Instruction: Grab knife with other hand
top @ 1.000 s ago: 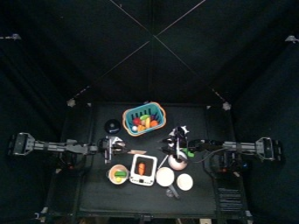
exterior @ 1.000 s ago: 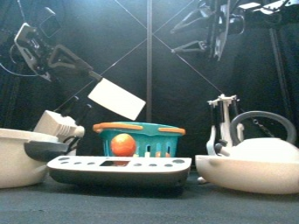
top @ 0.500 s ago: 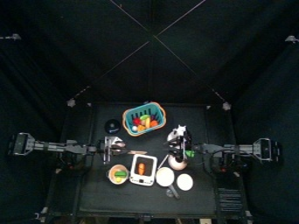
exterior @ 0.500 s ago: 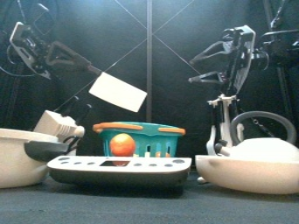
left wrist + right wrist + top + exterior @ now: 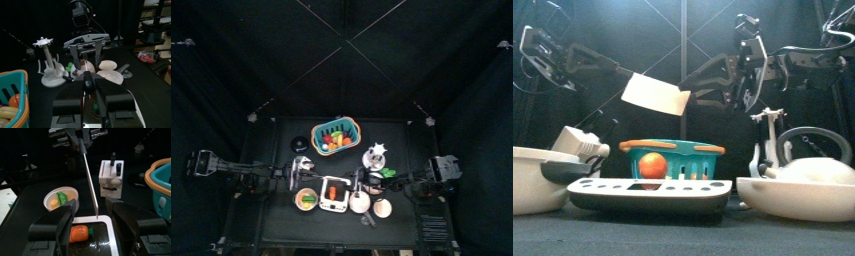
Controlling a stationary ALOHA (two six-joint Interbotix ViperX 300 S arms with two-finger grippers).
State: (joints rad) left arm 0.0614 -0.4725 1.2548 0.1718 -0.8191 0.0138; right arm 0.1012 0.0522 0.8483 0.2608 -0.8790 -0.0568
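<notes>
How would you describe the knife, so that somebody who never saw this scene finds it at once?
Start at the teal basket on the table. Above it in the front view, the left gripper holds the knife in the air. Its wide, pale, rectangular blade sets it apart, and no other item is lifted.

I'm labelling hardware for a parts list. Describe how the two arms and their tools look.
Both arms are matte black, built of jointed tubular links with loose black cables looping beside them. The left tool ends in two chunky, blocky black fingers with flat, squared faces. The right tool matches it: broad black fingers, rounded at the shoulders. From the left wrist, the right arm's wrist shows a grey metal bracket. No markings are legible.
</notes>
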